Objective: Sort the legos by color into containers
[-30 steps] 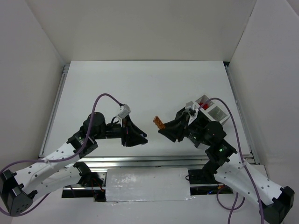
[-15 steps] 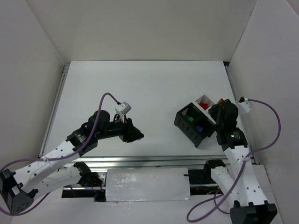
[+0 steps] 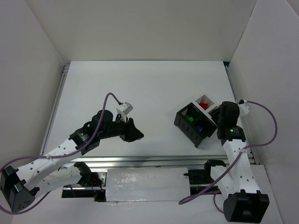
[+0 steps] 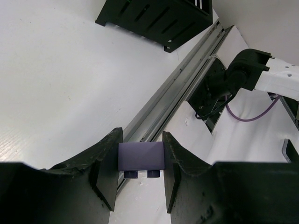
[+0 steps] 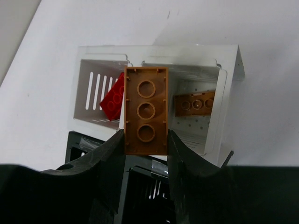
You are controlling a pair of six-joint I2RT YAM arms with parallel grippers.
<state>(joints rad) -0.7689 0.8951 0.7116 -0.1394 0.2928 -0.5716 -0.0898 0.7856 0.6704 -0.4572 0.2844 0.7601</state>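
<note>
The containers point(image 3: 194, 126) are one black block with two white-walled cells, right of centre. My right gripper point(image 3: 217, 115) hangs over the white cells, shut on a thin brown-orange lego point(image 5: 145, 110). In the right wrist view a red lego point(image 5: 113, 99) lies in the left white cell point(image 5: 88, 88) and another brown-orange lego point(image 5: 195, 103) lies in the right one. A green lego point(image 3: 190, 118) and a purple one point(image 3: 200, 128) lie in the black cells. My left gripper point(image 3: 134, 134) is shut on a lavender lego point(image 4: 141, 156), held above the table's front edge, left of the block point(image 4: 159, 18).
A metal rail point(image 3: 154, 161) runs along the table's front edge, with a white sheet point(image 3: 147, 184) below it. White walls stand on the left, back and right. My right arm's base and purple cable point(image 4: 247, 109) show in the left wrist view.
My right gripper has swung from left of the block to over its white cells on the right, still holding the brown-orange lego. My left gripper has barely moved.
</note>
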